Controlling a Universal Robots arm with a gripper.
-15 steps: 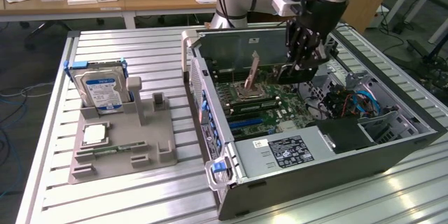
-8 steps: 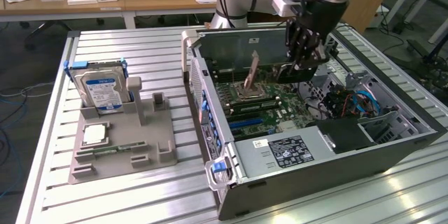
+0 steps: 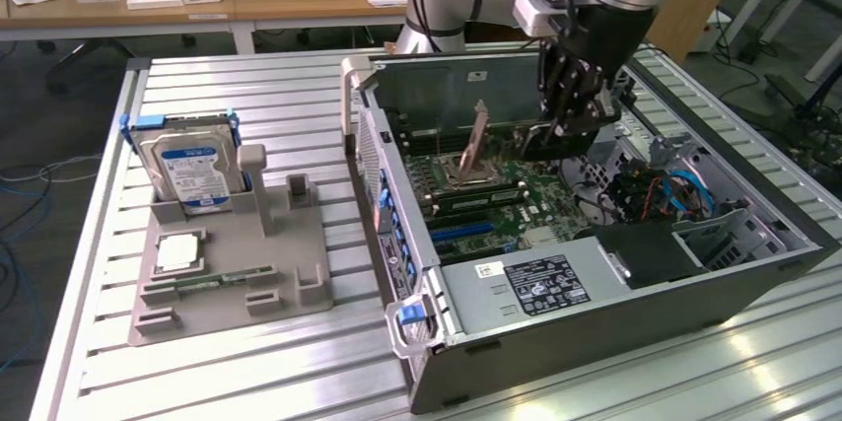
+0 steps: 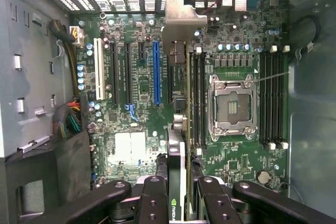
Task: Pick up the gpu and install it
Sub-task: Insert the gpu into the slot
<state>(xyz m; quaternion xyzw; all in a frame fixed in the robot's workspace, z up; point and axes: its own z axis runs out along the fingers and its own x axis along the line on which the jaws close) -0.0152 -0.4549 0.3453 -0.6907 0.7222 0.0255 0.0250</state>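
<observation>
The gpu (image 4: 177, 145) is a slim dark card seen edge-on in the wrist view, its greyish metal bracket (image 4: 181, 19) at the far end. My gripper (image 4: 178, 203) is shut on it, one black finger on each face. The card hangs above the motherboard (image 4: 131, 145), between the long blue slot (image 4: 156, 72) and the memory slots beside the open CPU socket (image 4: 232, 103). In the exterior view my gripper (image 3: 566, 125) reaches down into the open computer case (image 3: 435, 342), with the dark gpu (image 3: 546, 142) under it over the board.
A grey holder tray (image 3: 231, 303) on the exterior view's left carries a silver hard drive (image 3: 191, 170), a CPU chip (image 3: 177, 251) and a green memory stick (image 3: 217, 281). Case walls, the power supply (image 3: 553, 283) and cable bundles (image 3: 658, 189) surround the board.
</observation>
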